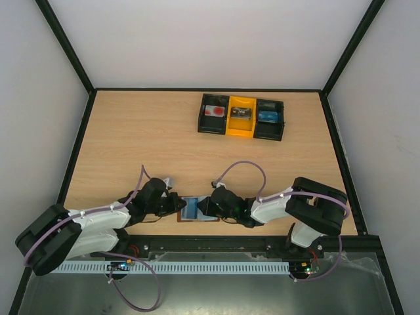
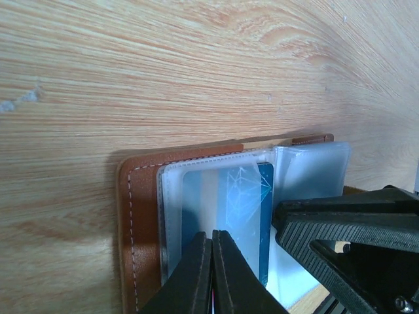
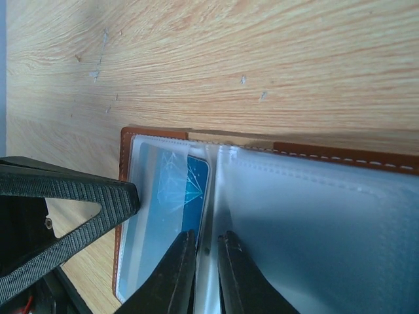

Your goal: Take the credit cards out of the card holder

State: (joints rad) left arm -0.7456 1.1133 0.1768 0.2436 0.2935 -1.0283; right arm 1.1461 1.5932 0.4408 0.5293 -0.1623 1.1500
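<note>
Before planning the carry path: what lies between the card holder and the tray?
Top view: bare table between card holder and tray, only the right arm's purple cable looping over it.

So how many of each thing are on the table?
card holder: 1
tray: 1
cards in the tray: 3 (red-and-white card, grey card, blue card)
card showing in the holder's sleeve: 1
Total: 6
</note>
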